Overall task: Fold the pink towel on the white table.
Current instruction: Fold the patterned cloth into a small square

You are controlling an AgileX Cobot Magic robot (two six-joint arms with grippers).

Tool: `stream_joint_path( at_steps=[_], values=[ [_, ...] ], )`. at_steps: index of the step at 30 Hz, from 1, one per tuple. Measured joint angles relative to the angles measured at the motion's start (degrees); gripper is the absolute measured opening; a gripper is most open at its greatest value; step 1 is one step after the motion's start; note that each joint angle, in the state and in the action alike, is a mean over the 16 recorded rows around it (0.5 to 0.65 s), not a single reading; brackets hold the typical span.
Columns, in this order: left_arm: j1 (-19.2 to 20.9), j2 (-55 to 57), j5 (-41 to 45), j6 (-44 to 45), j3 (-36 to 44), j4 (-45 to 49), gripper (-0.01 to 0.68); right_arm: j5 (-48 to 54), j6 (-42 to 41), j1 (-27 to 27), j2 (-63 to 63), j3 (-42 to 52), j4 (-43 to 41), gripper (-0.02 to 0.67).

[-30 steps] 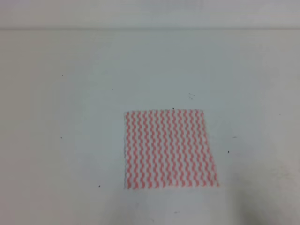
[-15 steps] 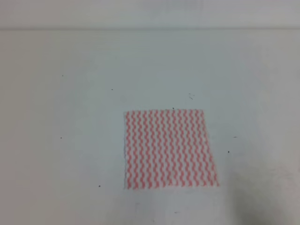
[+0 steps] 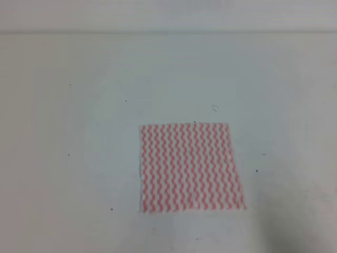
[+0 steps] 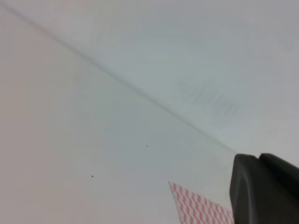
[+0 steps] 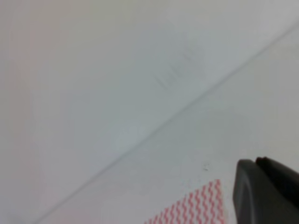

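The pink towel (image 3: 191, 167) lay flat and unfolded on the white table (image 3: 79, 132), a little toward the near edge and right of the middle, with small dark specks scattered around it. Each wrist view caught one corner of the towel and only a dark piece of the left gripper (image 4: 264, 189) and the right gripper (image 5: 267, 190), so whether their jaws stood wide or narrow could not be told.

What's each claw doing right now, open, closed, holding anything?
Left claw: only a dark finger edge shows; open or closed cannot be told.
Right claw: same, cannot be told.
Pink towel: flat, untouched.
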Motion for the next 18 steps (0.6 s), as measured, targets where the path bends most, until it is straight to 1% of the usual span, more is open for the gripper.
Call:
stream_joint_path(
  at_steps=[6, 11, 15, 18],
  values=[
    [0.0, 5.54, 5.21, 0.99, -4.4, -0.69, -0.005, 4.22, 0.03, 0.0, 6.3, -5.91, -3.98, -0.018],
    [-0.01, 14.1, 10.74, 3.35, -10.08, -0.59, -0.005, 9.71, 0.07, 0.0, 14.81, -12.38, -8.66, -0.018],
    [-0.01, 22.81, 15.01, 7.85, -14.42, -1.92, -0.005, 14.39, 0.11, 0.0, 22.02, -16.34, -11.76, -0.018],
    [-0.04, 29.17, 17.32, 14.03, -16.93, -5.71, -0.005, 17.39, 0.13, 0.0, 26.92, -18.16, -12.99, -0.018]
  ],
)
